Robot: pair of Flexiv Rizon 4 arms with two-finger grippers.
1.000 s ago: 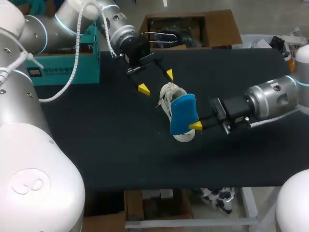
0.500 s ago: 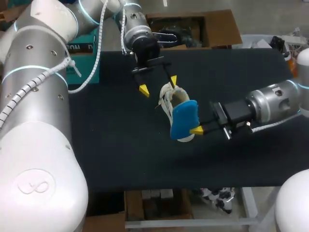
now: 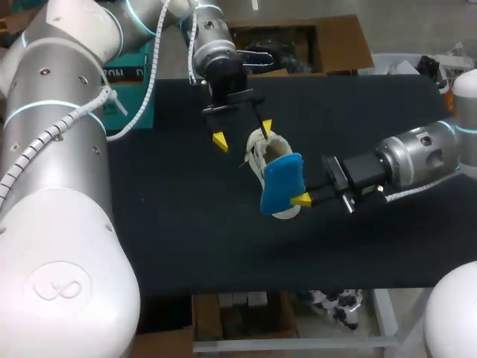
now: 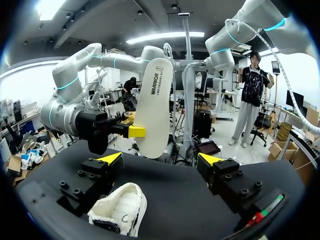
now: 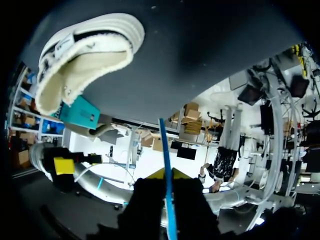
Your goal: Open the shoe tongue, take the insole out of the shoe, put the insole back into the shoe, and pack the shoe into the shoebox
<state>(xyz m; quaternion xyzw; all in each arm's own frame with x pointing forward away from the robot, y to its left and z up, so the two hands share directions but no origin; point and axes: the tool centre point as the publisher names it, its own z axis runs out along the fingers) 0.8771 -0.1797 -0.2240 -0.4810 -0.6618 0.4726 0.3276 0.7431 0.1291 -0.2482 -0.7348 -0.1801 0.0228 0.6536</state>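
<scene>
Two arms meet over the middle of the desk point(image 3: 186, 224). The white shoe point(image 3: 258, 160) lies there, its long way running from the far edge toward the near edge.

The right jaws point(image 3: 297, 195) are clamped on the blue insole point(image 3: 282, 183), pinching it by one rim. In the right wrist view, the insole point(image 5: 163, 145) shows as a thin blue line squeezed between the two yellow tips of the right jaws point(image 5: 167, 174). The shoe point(image 5: 85, 55) sits out ahead of them with its mouth showing.

The insole hangs just over the shoe, and its long way runs almost the same way as the shoe's. It looks tipped up, not flat. I think it must pass from the right jaws to the left jaws, so the left arm has the next job.

The left jaws point(image 3: 243, 133) are wide apart and hold nothing. They hang over the far end of the shoe. In the left wrist view, the shoe point(image 4: 120, 212) lies low beside one finger of the left jaws point(image 4: 160, 159). The pale top face of the insole point(image 4: 155, 105) stands up ahead of them. That finger does not touch the shoe.
</scene>
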